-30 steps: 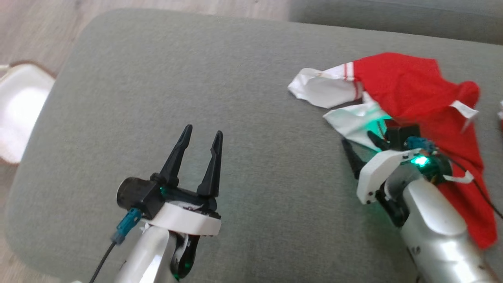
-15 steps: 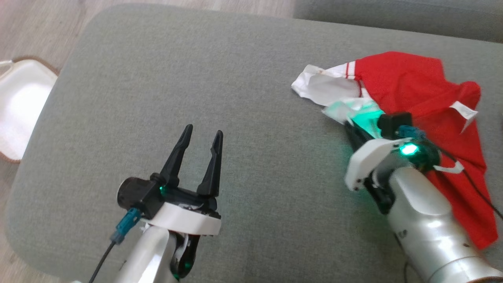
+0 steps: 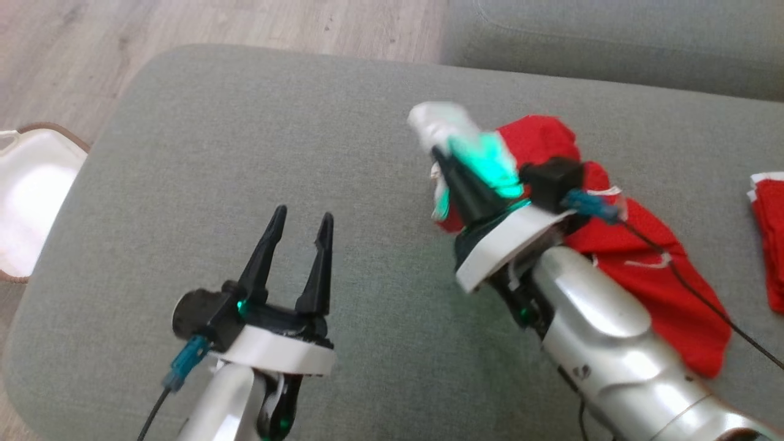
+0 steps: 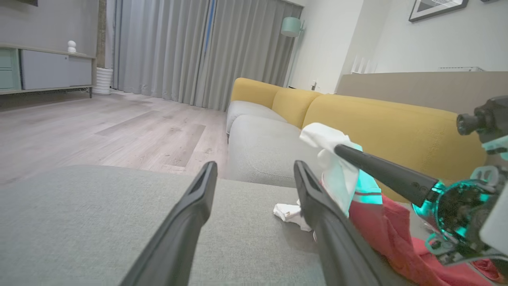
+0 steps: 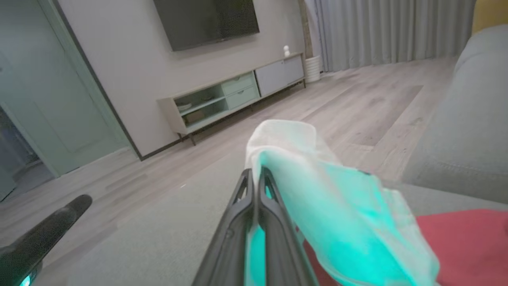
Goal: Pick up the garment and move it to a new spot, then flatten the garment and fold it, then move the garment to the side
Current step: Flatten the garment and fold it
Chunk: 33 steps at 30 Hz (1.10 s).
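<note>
We see a broad grey-green cushion (image 3: 245,122) with rounded corners, its woven cover smooth and flat across the left and the middle. On its right half lies the garment (image 3: 649,282), red with white parts. Its red body trails on the cover towards the near right, while its white end is raised off the cloth. In the left wrist view we see a small white fold of the garment (image 4: 289,212) resting on the cushion (image 4: 79,222). Near the right edge another red piece with a white trim (image 3: 768,226) lies apart from the garment. A second cushion (image 3: 612,43) of the same cloth adjoins at the far side. Beyond is pale wooden floor (image 3: 184,24), where a white object with a brown rim (image 3: 30,196) sits just beside the cushion's left edge.
</note>
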{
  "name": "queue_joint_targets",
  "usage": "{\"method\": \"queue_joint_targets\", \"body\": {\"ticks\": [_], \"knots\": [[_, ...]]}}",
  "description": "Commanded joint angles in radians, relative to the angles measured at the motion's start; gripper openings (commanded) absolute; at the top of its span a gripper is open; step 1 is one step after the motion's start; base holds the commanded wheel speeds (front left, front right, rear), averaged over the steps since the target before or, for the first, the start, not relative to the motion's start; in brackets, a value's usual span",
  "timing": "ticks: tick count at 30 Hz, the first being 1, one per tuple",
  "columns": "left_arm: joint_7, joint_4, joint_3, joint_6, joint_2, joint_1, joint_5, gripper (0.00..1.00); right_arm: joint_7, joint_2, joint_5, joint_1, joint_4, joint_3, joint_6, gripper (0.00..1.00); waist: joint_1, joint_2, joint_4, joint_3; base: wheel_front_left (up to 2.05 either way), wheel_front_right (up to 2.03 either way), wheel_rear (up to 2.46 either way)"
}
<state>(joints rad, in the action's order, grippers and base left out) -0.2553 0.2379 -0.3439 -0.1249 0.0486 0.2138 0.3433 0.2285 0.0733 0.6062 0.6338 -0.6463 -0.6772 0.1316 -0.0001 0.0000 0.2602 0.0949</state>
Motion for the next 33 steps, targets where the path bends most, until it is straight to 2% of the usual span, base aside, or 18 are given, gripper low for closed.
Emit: {"method": "queue_joint_targets", "body": {"ticks": [1, 2, 3, 4, 8, 11, 14, 17, 22, 28, 33], "knots": [[-0.006, -0.034, 0.045, -0.006, 0.002, 0.013, -0.005, 1.0, -0.009, -0.023, 0.013, 0.019, 0.029, -0.035, -0.001, 0.0, 0.0001, 0.0, 0.006, -0.009, 0.0, 0.0, 0.0], [-0.006, -0.033, 0.049, -0.006, 0.002, 0.01, -0.007, 1.0, -0.015, -0.023, 0.02, 0.013, 0.035, -0.063, -0.001, 0.27, 0.0001, 0.0, 0.008, -0.012, 0.0, 0.0, 0.0], [-0.006, -0.033, 0.052, -0.006, 0.002, 0.006, -0.008, 1.0, -0.03, -0.023, 0.029, 0.005, 0.038, -0.095, -0.001, 0.93, 0.0001, 0.0, 0.009, -0.015, 0.0, 0.0, 0.0], [-0.006, -0.033, 0.056, -0.006, 0.002, 0.003, -0.01, 1.0, -0.044, -0.023, 0.041, -0.003, 0.05, -0.138, -0.001, 1.0, 0.0001, 0.0, 0.011, -0.017, 0.0, 0.0, 0.0], [-0.006, -0.036, 0.072, -0.006, 0.002, -0.01, -0.015, 1.0, -0.103, -0.023, 0.074, -0.023, 0.058, -0.255, -0.001, 1.0, 0.0001, 0.0, 0.006, -0.027, 0.0, 0.0, 0.0], [-0.006, -0.038, 0.084, -0.006, 0.002, -0.017, -0.018, 1.0, -0.091, -0.008, 0.063, -0.023, 0.042, -0.267, -0.001, 1.0, 0.0001, 0.0, -0.007, -0.035, 0.0, 0.0, 0.0], [-0.006, -0.042, 0.093, -0.006, 0.002, -0.018, -0.019, 1.0, -0.041, 0.035, 0.05, -0.028, 0.042, -0.225, -0.001, 1.0, 0.0001, 0.0, -0.027, -0.04, 0.0, 0.0, 0.0], [-0.006, -0.046, 0.096, -0.006, 0.002, -0.019, -0.02, 1.0, 0.004, 0.098, -0.004, -0.037, 0.034, -0.136, -0.001, 1.0, 0.0001, 0.0, -0.051, -0.045, 0.0, 0.0, 0.0], [-0.006, -0.057, 0.094, -0.006, 0.002, -0.024, -0.013, 1.0, 0.03, 0.154, -0.086, -0.13, 0.022, 0.102, -0.001, 1.0, 0.0001, 0.0, -0.088, -0.048, 0.0, 0.0, 0.0], [-0.006, -0.066, 0.093, -0.006, 0.002, -0.028, -0.011, 1.0, 0.033, 0.113, -0.189, -0.308, 0.112, 0.368, -0.001, 1.0, 0.0001, 0.0, -0.124, -0.039, 0.0, 0.0, 0.0], [-0.006, -0.068, 0.085, -0.006, 0.002, -0.024, -0.01, 1.0, 0.033, 0.056, -0.269, -0.39, 0.179, 0.456, -0.001, 1.0, 0.0001, 0.0, -0.133, -0.025, 0.0, 0.0, 0.0]]}}
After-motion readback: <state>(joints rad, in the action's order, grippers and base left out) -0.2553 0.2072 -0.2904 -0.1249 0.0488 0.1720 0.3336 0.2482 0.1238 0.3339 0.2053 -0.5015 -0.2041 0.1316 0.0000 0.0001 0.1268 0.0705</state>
